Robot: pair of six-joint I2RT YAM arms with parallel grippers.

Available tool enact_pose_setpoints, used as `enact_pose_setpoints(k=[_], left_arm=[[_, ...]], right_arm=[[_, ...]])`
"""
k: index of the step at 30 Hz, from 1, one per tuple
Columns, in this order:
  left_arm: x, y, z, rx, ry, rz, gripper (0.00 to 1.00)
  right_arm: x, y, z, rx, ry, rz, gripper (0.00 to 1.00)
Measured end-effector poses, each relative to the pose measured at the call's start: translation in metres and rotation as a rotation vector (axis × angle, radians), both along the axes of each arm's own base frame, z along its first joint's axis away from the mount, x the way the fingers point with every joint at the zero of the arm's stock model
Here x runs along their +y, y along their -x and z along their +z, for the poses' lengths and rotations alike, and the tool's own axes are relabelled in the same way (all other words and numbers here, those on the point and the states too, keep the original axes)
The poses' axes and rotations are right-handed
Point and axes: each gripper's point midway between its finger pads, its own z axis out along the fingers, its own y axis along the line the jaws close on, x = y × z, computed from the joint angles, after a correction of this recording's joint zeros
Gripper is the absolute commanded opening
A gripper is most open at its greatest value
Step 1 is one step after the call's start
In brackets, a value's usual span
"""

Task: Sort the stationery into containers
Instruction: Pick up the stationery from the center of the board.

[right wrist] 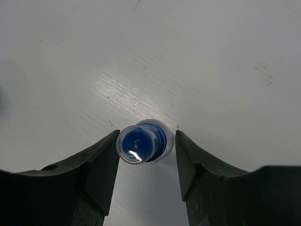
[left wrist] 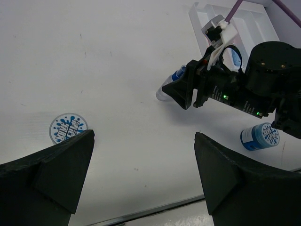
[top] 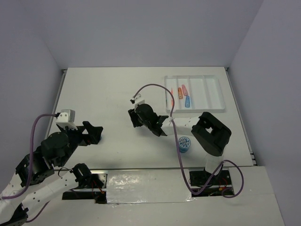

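Note:
A small blue-capped bottle [right wrist: 141,145] stands on the table between the fingers of my right gripper [right wrist: 147,137]. The left finger is at its clear cap, and a thin gap shows on the right, so the gripper is open around it. The left wrist view shows the same bottle [left wrist: 170,87] at the right gripper's tips [left wrist: 181,94]. My left gripper [left wrist: 143,160] hangs wide open over bare table, beside a blue tub with a patterned top [left wrist: 68,127]. A second blue tub [top: 185,144] stands near the right arm. The white tray [top: 214,92] holds pink [top: 184,88], orange [top: 180,92] and blue [top: 187,101] stationery items.
The tray sits at the far right of the table, with bare compartments on its right side. The right arm's elbow [top: 211,134] rises beside the second tub. A purple cable [top: 155,87] loops above the right wrist. The table's near edge runs just below my left gripper.

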Motion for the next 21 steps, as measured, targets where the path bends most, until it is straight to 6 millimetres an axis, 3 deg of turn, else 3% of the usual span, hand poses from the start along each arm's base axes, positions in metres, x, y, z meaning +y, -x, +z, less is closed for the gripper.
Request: enact_pose_setpoints(k=[5, 6, 12, 21], left_arm=[[-0.001, 0.000, 0.000, -0.005, -0.012, -0.011, 0.99], [-0.002, 0.000, 0.000, -0.005, -0.012, -0.012, 0.99], [-0.002, 0.000, 0.000, -0.004, -0.013, -0.018, 0.99], [-0.005, -0.001, 0.000, 0.000, -0.016, -0.025, 0.99]], right_arm=[[-0.002, 0.000, -0.015, 0.016, 0.023, -0.004, 0.53], [-0.003, 0.001, -0.017, 0.018, 0.026, -0.004, 0.42], [-0.004, 0.000, -0.018, 0.005, 0.014, -0.014, 0.10], [-0.026, 0.001, -0.005, 0.027, 0.092, -0.033, 0.03]])
